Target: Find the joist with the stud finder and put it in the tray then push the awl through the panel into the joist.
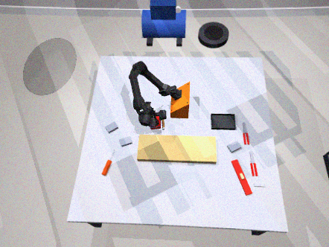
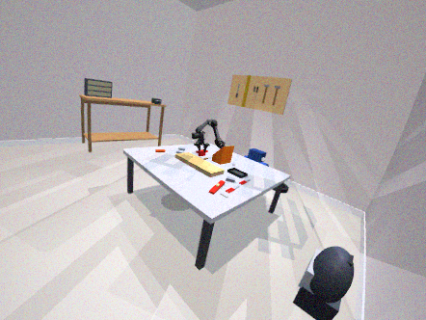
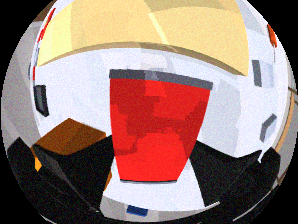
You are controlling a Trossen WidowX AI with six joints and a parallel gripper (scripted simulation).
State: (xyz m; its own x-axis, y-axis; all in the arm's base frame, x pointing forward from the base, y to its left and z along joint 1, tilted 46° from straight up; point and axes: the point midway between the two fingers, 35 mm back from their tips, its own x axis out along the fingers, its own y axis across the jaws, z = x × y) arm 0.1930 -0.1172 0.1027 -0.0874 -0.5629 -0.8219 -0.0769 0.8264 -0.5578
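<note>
The stud finder, a red box with a grey end point(image 1: 158, 123) point(image 2: 201, 153) point(image 3: 155, 120), is between the fingers of my gripper point(image 3: 153, 140), which is shut on it. It is at or close above the table; the views do not show which. The awl point(image 1: 163, 124), with a brown handle, lies just right of it in the top view. The pale yellow floor panel point(image 1: 176, 149) point(image 2: 199, 165) point(image 3: 150, 25) lies in front of the gripper. The black tray point(image 1: 223, 129) point(image 3: 41, 101) stands to the right, past the panel's back corner. The joist is hidden.
An orange wedge-shaped block point(image 1: 181, 102) point(image 2: 223, 155) point(image 3: 70, 136) stands between gripper and tray. Grey blocks point(image 1: 112, 127) point(image 1: 126, 141) point(image 1: 234, 147) lie on both sides. A red level point(image 1: 239, 171), two red-handled tools point(image 1: 246, 139) point(image 1: 254, 169) and an orange screwdriver point(image 1: 106, 167) lie farther out.
</note>
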